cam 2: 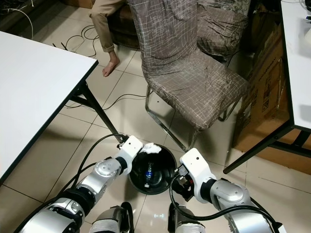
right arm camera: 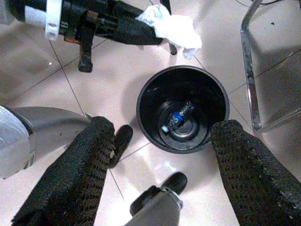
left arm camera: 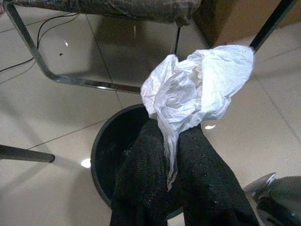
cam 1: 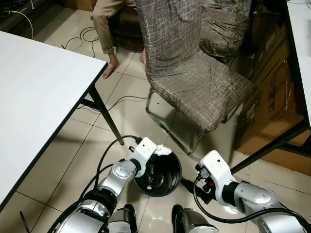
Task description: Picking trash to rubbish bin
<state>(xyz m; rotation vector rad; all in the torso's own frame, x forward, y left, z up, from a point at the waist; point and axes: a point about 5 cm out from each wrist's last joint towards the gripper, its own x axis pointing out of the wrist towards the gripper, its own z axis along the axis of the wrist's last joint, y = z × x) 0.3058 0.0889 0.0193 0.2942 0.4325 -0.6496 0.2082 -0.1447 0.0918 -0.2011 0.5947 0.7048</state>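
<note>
White crumpled tissue point(left arm camera: 197, 89), pinched between the left gripper point(left arm camera: 171, 155)'s black fingers at frame centre, hangs over the black bin point(right arm camera: 182, 109)'s rim: light, soft, best held by its bunched tail. The right gripper point(right arm camera: 160, 160) hovers beside, fingers spread.

No legible text (box print blurred)
</note>
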